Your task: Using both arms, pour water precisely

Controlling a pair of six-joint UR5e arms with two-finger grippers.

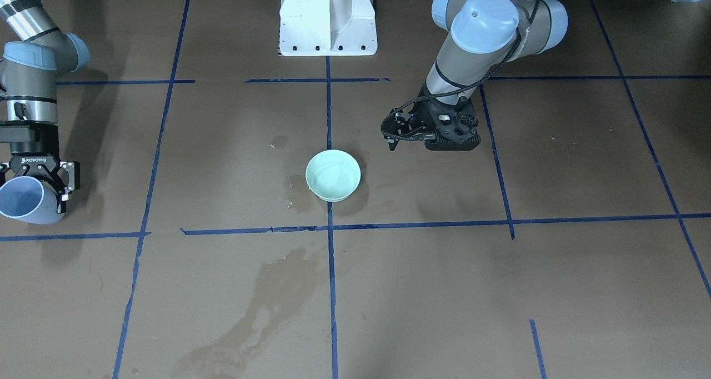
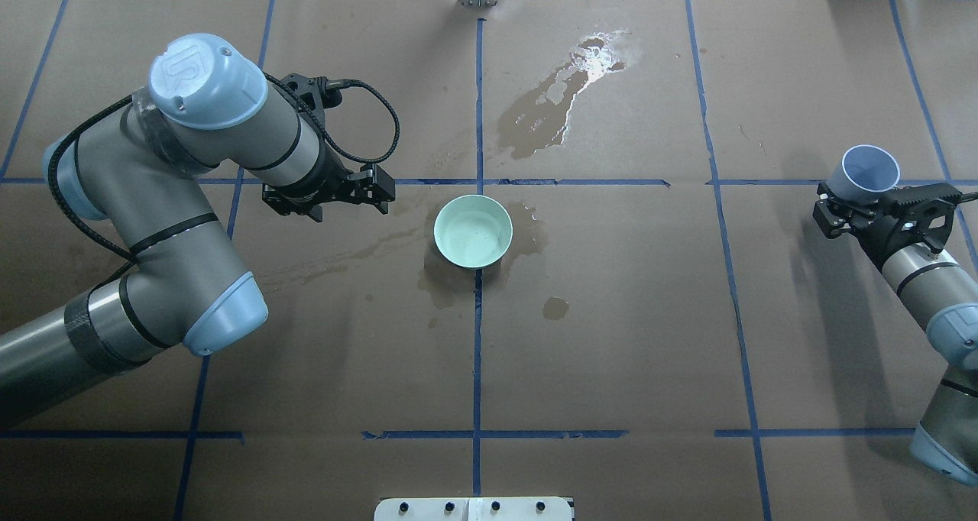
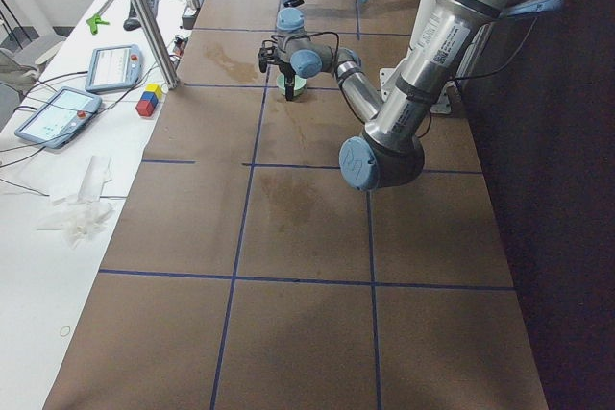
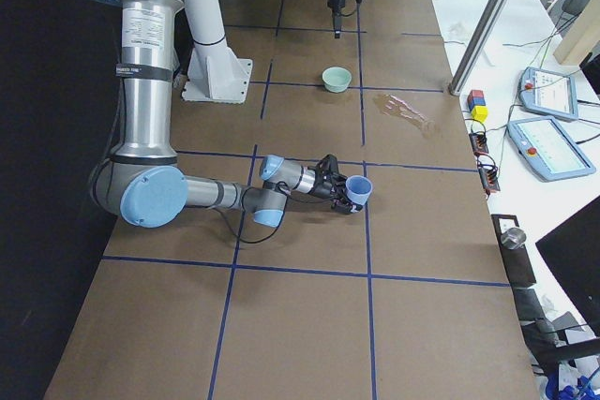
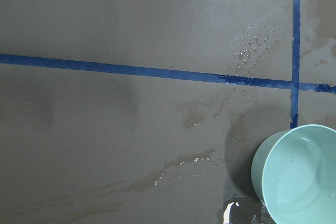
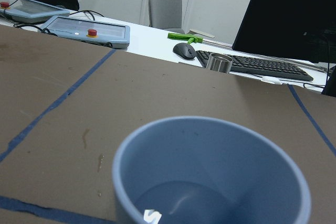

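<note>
A pale green bowl (image 1: 333, 174) stands upright at the table's middle; it also shows in the overhead view (image 2: 473, 231) and at the lower right of the left wrist view (image 5: 299, 177). My left gripper (image 1: 391, 130) hangs just beside the bowl, apart from it, open and empty. My right gripper (image 1: 36, 187) is far off at the table's side, shut on a blue-grey cup (image 1: 22, 201) that is upright. In the right wrist view the cup (image 6: 210, 171) shows a faint glint of water (image 6: 178, 203) at its bottom.
Brown wet stains lie around the bowl (image 2: 443, 284) and at the far side of the table (image 2: 550, 108). Blue tape lines (image 1: 329, 118) grid the brown table. The white pedestal (image 1: 328, 20) stands at the robot's base. Pendants and a metal cup (image 6: 219, 62) lie beyond the table.
</note>
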